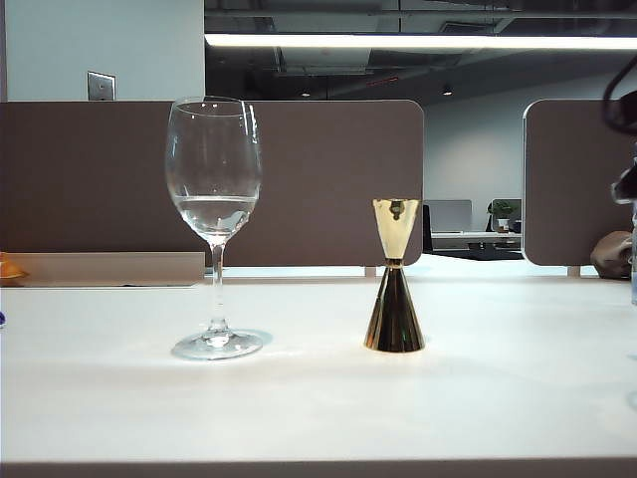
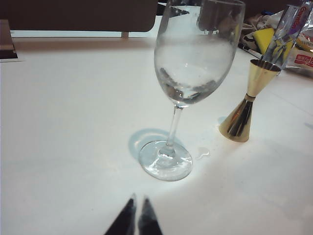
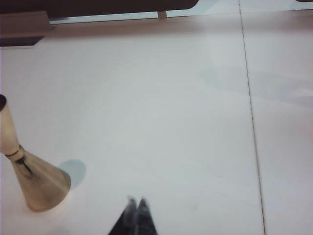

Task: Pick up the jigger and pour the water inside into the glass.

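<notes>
Standing upright on the broad white tabletop (image 1: 478,398), the two task objects occupy the middle of the exterior view: the tall clear stemmed wine glass (image 1: 214,224) at left of centre and the small shiny gold double-cone jigger (image 1: 394,279) at right of centre, well apart, with bare table between them. The glass already holds a shallow pool of clear water (image 1: 215,211) low in its bowl; whether any liquid is left in the jigger's upper cup cannot be told. Neither gripper holds anything. The left gripper (image 2: 137,205) appears at the lower edge of the left wrist view, its dark fingertips pressed together, near the foot of the glass and clear of it. The right gripper (image 3: 136,205) appears at the lower edge of the right wrist view, fingertips likewise together and slightly blurred, with the jigger standing at the lower left of that frame, apart from it.

If a grasp is next, the right jaws must first spread, then close on the narrow waist, keeping the jigger upright until its lip is over the rim.

A small clear droplet (image 2: 203,153) lies on the table between the glass foot and the jigger base, a possible slip point. Brown partition panels (image 1: 328,179) stand behind the table; coloured packets (image 2: 298,44) clutter the upper right of the left wrist view, behind the jigger. Nothing stands between jigger and glass.
</notes>
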`<action>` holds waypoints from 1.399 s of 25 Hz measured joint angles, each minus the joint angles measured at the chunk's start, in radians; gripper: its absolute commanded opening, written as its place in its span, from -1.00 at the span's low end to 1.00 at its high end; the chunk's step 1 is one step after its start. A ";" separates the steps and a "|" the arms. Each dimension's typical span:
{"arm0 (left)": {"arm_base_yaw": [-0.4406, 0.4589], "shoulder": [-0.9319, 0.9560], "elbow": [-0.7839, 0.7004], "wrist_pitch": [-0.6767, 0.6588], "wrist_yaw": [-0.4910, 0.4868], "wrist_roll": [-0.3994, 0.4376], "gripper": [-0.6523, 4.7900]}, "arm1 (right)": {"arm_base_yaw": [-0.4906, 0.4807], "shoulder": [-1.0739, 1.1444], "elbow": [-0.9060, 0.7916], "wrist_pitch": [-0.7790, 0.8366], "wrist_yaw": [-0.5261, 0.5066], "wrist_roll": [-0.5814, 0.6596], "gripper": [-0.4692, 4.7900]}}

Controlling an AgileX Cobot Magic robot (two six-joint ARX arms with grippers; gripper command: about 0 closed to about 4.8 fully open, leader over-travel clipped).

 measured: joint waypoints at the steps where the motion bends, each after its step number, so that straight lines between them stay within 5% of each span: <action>1: 0.000 0.000 0.000 0.000 0.000 0.000 -0.68 | -0.016 -0.019 -0.004 0.001 -0.017 0.000 -0.84; 14: 0.000 0.000 0.000 0.000 0.000 0.000 -0.68 | -0.090 -0.318 -0.056 -0.107 -0.143 0.006 -0.84; 21: 0.000 0.000 0.000 0.000 0.000 0.000 -0.68 | -0.090 -0.489 -0.114 -0.181 -0.136 0.006 -0.84; 35: 0.000 0.000 0.000 0.000 0.000 0.000 -0.68 | -0.088 -0.496 -0.179 -0.216 -0.098 0.007 -0.84</action>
